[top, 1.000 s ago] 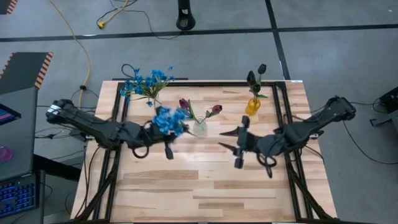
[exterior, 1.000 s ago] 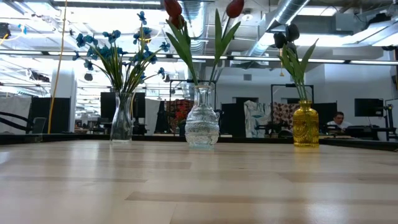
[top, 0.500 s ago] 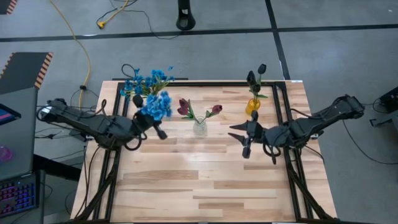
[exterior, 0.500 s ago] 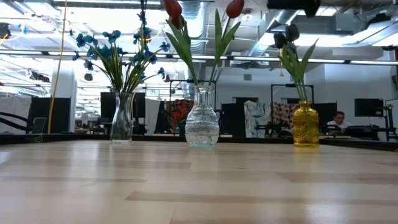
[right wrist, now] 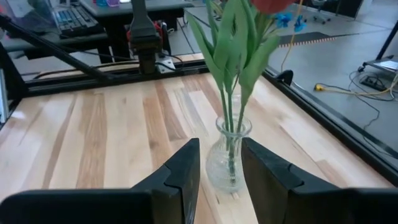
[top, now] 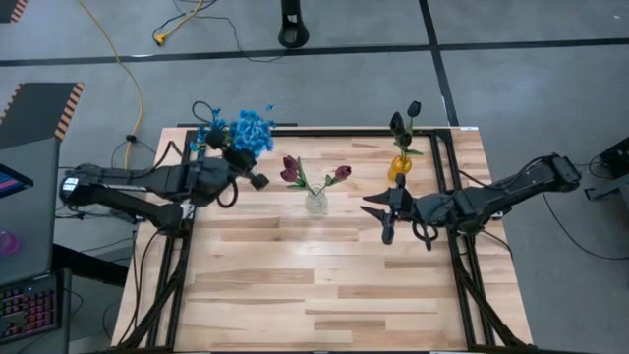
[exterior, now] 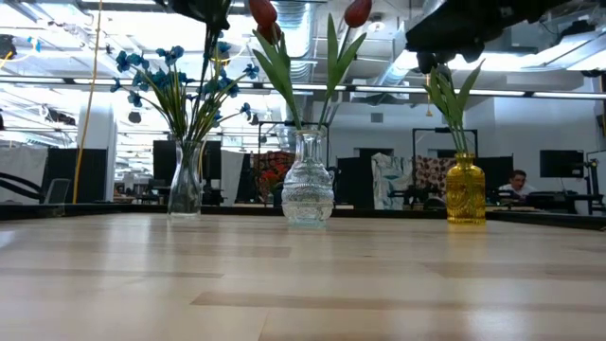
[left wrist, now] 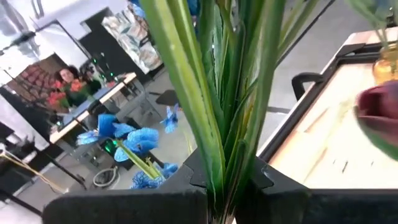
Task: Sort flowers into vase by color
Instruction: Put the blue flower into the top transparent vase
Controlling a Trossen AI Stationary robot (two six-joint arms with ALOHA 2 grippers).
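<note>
Since the left gripper (top: 239,157) is pinched down on the stems of a bright blue clustered sprig (top: 251,129) up in the upper left of the high view, the risky bit is getting those stems into the tall clear glass vase (exterior: 185,180) that already has blue flowers in it. That neck looks narrow and pretty full, so I'd guess the stems could catch the rim or shove the blooms already in there, and a tall skinny vase like that could tip if nudged sideways. In the left wrist view the green stems (left wrist: 214,93) run straight up between the fingers, bunched tight, so they might also slip or splay on release.

The right gripper (top: 386,218) sits right of centre in the high view, empty, its fingers (right wrist: 180,171) spread partway and pointed at the round clear vase with red tulips (top: 315,201). It looks near that vase, so a forward drift could bump it.

The yellow glass vase with near-black buds (exterior: 465,189) stands at the right in the low view, well apart from the blue vase.
</note>
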